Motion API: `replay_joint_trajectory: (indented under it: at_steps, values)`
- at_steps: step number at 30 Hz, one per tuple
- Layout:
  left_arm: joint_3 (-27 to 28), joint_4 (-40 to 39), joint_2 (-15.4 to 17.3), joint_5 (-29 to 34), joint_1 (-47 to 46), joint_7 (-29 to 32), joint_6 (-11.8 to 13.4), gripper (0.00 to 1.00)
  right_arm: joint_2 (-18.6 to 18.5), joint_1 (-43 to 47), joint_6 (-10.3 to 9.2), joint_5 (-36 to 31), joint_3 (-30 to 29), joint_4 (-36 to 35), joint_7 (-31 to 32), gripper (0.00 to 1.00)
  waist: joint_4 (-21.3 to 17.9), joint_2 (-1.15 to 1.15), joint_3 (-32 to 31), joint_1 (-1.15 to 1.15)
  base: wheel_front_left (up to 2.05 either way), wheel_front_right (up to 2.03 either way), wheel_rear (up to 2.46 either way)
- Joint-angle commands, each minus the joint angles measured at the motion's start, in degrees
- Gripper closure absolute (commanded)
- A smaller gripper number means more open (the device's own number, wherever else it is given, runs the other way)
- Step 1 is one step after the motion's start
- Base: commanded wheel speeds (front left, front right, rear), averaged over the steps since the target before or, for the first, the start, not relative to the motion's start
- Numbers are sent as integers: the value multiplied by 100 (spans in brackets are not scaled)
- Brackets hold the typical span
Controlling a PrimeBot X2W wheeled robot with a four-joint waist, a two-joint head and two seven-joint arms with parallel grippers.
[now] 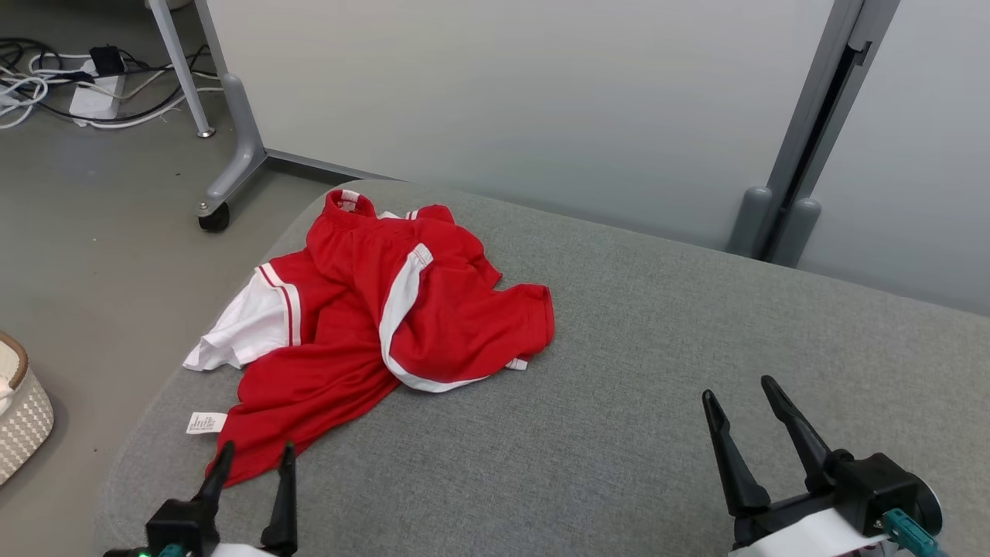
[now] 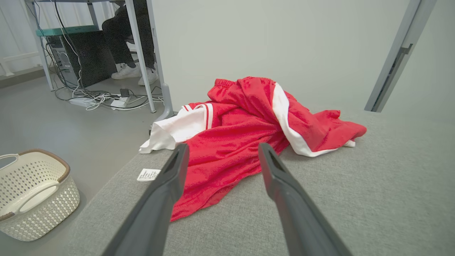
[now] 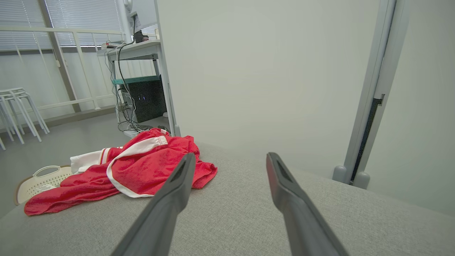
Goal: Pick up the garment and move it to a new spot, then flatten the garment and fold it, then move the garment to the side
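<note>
Red cloth with white bands, the garment (image 1: 433,309) lay crumpled on the far left part of the grey bench (image 1: 657,402) in the head view, with one white corner at the left edge. My left jaws stood wide right at its near hem. My right jaws, also wide, were well apart from it.

In the left wrist view the red cloth showed between my two fingers (image 2: 167,185).

In the right wrist view the garment lay off to the left.

I judged it light, soft and a little slippery. The flat near hem seemed the best place to take hold.
</note>
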Motion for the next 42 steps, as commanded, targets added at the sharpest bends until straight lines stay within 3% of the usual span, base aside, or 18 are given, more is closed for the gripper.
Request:
replay_joint_trajectory:
  at_steps: [1, 11, 16, 21, 26, 27, 29, 36, 42]
  values:
    - [-150, 151, 11, -42, -300, 35, -28, 0, -33, 18, 10, -26, -29, -47, -30, 0, -50, 0, 107, 0, 0, 0, 0]
    - [-925, 1012, -4, -913, -2244, 1462, -69, 0, -271, -585, 10, -114, 165, -263, -30, 0, -558, 0, 1246, 0, 0, 0, 0]
    - [-852, 1598, 281, -1063, -2810, 2099, -31, 0, -254, -729, 10, -52, 228, -308, -30, 0, -869, 0, 1417, 0, 0, 0, 0]
    - [-730, 2068, 461, -1151, -3099, 2431, 62, 0, -225, -784, 10, -34, 268, -341, -30, 0, -1063, 0, 1426, 0, 0, 0, 0]
    - [-698, 2409, 572, -1186, -3274, 2395, 96, 0, -207, -811, 10, -23, 263, -357, -30, 0, -1175, 0, 1417, 0, 0, 0, 0]
    - [-720, 2441, 577, -1176, -3298, 2371, 87, 56, -204, -805, 10, -22, 251, -358, -30, 0, -1179, 0, 1408, 0, 0, 0, 0]
    - [-753, 2472, 585, -1153, -3340, 2324, 91, 100, -201, -768, 10, -19, 212, -357, -30, 0, -1164, 0, 1391, 0, 0, 0, 0]
    - [-878, 2208, 505, -1269, -3372, 2235, 30, 100, -147, -691, 10, 18, 211, -319, -30, 0, -1130, 0, 1249, 0, 0, 0, 0]
    - [-1025, 978, 333, -1443, -3152, 2145, -22, 100, -89, -662, 10, 77, 173, -358, -30, 0, -1385, 0, 1079, 0, 0, 0, 0]
